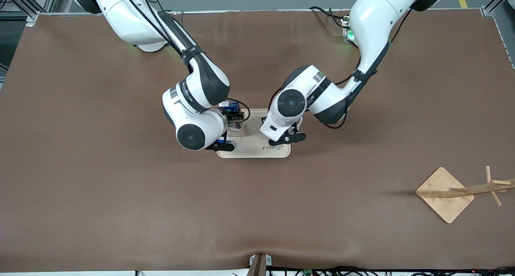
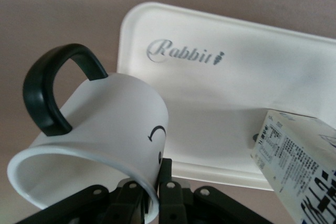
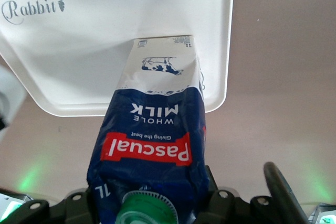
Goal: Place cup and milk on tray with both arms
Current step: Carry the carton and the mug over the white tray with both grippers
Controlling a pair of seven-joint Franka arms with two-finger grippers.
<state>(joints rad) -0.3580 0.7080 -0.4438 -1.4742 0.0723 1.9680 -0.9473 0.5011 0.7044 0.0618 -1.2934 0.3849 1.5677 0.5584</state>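
The cream tray [image 1: 257, 145] marked "Rabbit" lies mid-table. My right gripper [image 1: 223, 145] is over the tray's end toward the right arm, shut on the top of the dark blue milk carton [image 3: 152, 129], by its green cap. The carton's base is low over the tray [image 3: 79, 51] near its rim; I cannot tell if it touches. My left gripper [image 1: 289, 136] is over the tray's other end. It is shut on the rim of the white smiley cup [image 2: 105, 124], one finger [image 2: 165, 174] outside, and the cup is tilted above the tray's edge [image 2: 236, 87]. The carton also shows in the left wrist view [image 2: 299, 161].
A wooden peg stand on a square base [image 1: 444, 193] is toward the left arm's end of the table, nearer the front camera. The brown tabletop [image 1: 120, 195] spreads wide round the tray.
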